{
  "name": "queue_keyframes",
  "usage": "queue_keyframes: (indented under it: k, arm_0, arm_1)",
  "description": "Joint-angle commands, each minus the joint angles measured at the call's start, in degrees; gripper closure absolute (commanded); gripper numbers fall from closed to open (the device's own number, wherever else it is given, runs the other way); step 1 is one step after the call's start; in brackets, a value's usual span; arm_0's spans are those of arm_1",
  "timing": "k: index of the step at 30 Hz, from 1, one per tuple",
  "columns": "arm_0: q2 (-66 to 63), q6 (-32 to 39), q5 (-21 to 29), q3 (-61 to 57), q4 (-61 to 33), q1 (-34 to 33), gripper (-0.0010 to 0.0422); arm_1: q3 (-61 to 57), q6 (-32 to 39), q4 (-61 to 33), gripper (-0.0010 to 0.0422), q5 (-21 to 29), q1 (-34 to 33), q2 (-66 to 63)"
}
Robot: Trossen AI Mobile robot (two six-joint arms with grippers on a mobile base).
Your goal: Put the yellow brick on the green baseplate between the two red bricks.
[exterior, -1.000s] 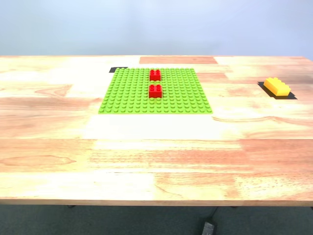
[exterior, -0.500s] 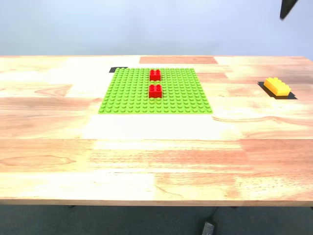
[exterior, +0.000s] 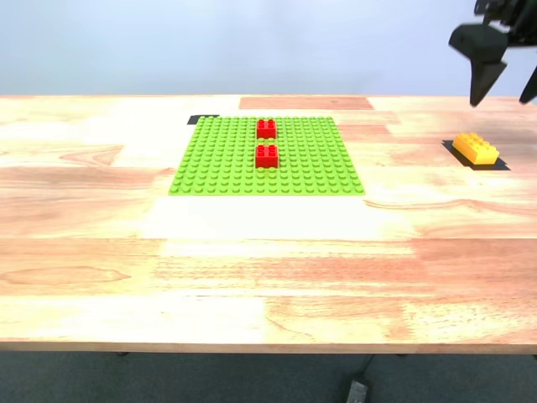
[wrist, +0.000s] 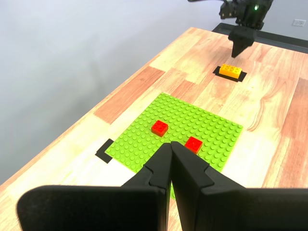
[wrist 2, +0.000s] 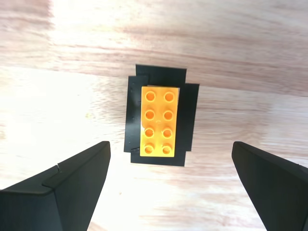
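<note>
- exterior view only catches my second gripper (exterior: 506, 80) up at its right edge, hanging above the yellow brick (exterior: 475, 149), not touching it
- second wrist view looks straight down: jaws spread wide, nothing held, the yellow brick (wrist 2: 158, 121) lying flat on a black tape patch (wrist 2: 189, 118) on the wooden table (wrist 2: 144, 38)
- first wrist view shows my first gripper (wrist: 171, 147) with jaws pressed together and empty, which the exterior view misses
- the green baseplate (exterior: 218, 164) carries the two red bricks (exterior: 266, 155), a small gap between them; the yellow brick sits well apart, off toward the exterior view's right
</note>
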Motion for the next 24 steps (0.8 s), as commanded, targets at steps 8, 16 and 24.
queue_keyframes:
  k: [8,16,24]
  arm_0:
    - [-0.09,0.0,0.02,-0.04,0.0,0.0,0.0413]
    - [-0.15,0.02,0.02,-0.04,0.02,0.0,0.0412]
    - [-0.15,0.0,0.04,-0.04,0.0,0.0,0.0413]
  arm_1:
    - [-1.22,-1.42,3.87,0.0062,-0.26,0.15,6.27]
    - [-1.73,-1.44,6.58,0.0062,-1.29,0.15,10.03]
    - [-2.34,-0.76,8.41,0.0086,-1.05,0.37,10.71]
